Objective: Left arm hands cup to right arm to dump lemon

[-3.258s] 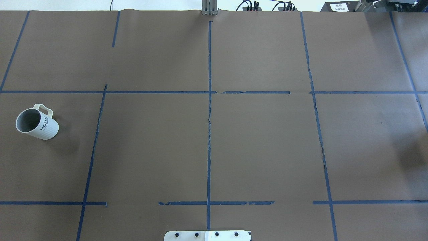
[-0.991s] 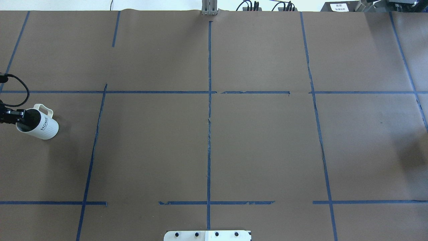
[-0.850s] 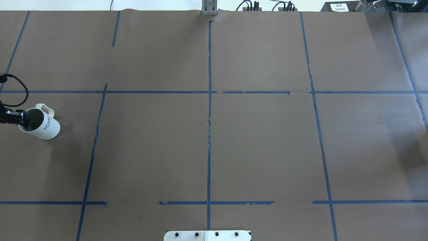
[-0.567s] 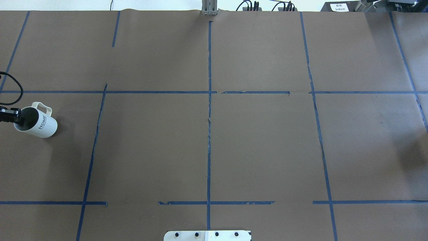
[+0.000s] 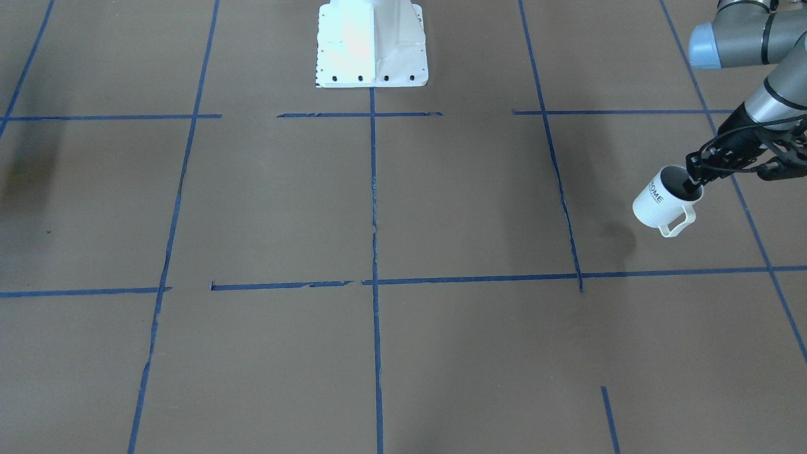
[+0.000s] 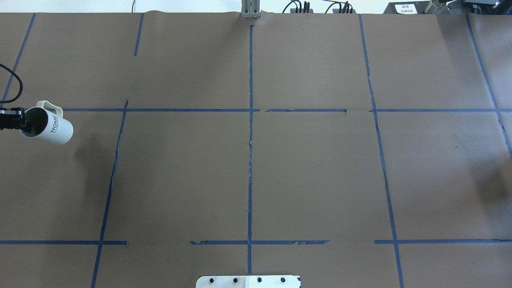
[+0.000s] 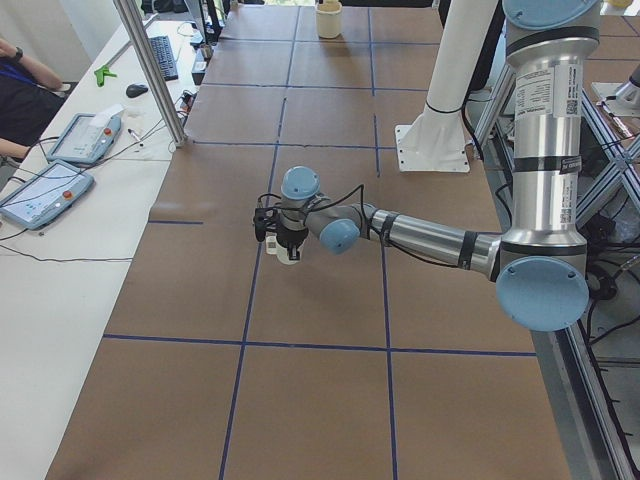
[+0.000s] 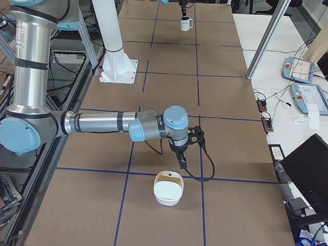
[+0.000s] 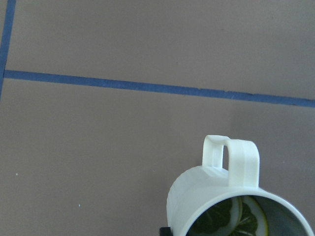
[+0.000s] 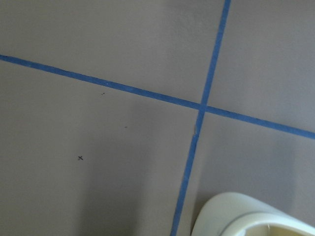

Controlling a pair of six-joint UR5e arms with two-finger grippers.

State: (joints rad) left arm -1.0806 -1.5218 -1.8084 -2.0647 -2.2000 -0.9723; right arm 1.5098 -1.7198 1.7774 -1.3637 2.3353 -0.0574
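- Two arms were out over the surface [image 5: 441, 208]. The left arm [image 5: 772, 91] was stretched far out to the left of the base [image 5: 372, 44] and a little forward of it. Its forearm sloped down and its wrist was angled toward the surface.
- The left jaws were clenched on the rim of the cup [image 5: 659, 202]. One finger dipped inside the mouth and the other pressed the outer wall.
- The cup hung tilted and clear of the surface, with its shadow lying apart from it. Its mouth was turned up toward the jaws, its foot leaned toward the base's centre line, and its handle [image 5: 678, 222] faced away from the base.
- In the left wrist view the lemon [image 9: 252, 220] showed as a slice inside the cup, below the rim.
- The right arm [image 8: 102, 123] reached low and nearly level across the surface on the opposite side of the base, with its wrist bent down.
- The right jaws pointed downward near a white bowl [image 8: 168, 188] without touching it. Whether they were released or clenched could not be told.
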